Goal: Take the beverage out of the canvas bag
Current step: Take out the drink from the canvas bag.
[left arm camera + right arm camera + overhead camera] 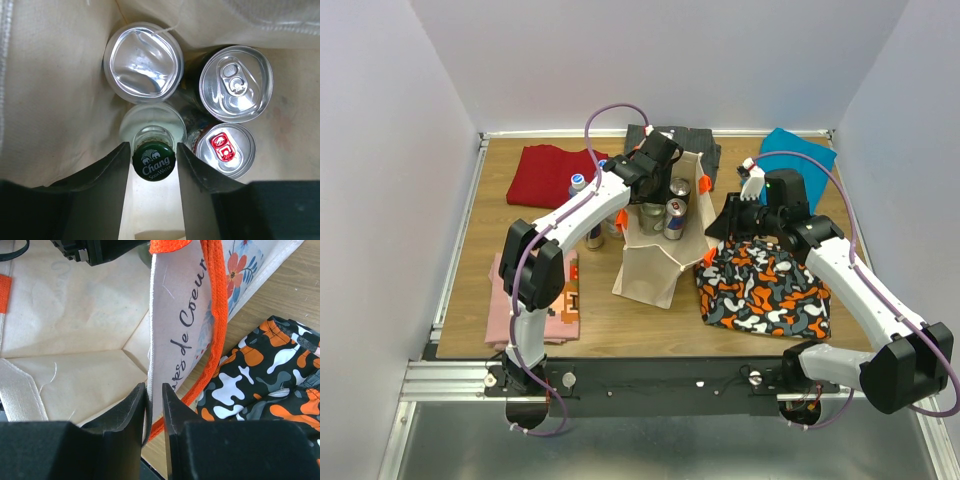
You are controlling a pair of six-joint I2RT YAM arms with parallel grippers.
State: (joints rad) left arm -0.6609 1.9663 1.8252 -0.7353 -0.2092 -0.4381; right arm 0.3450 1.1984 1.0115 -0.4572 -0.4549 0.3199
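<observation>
The beige canvas bag (650, 265) stands open mid-table with orange pieces at its rim. Inside it are a green-capped Chang soda water bottle (154, 162), a dented-top can (143, 62), a silver can (235, 82) and a red-tabbed can (226, 149). My left gripper (152, 145) reaches down into the bag. Its fingers (107, 185) flank the bottle cap with only slim gaps, still open. My right gripper (154, 386) is slightly open, its fingers either side of the bag's right wall (172, 325), beside the orange strap (216, 315).
A camo cloth (765, 290) lies right of the bag, a teal cloth (798, 152) at back right, a red cloth (552, 172) at back left and a pink cloth (535, 295) at front left. A blue-capped bottle (578, 185) stands just left of the bag.
</observation>
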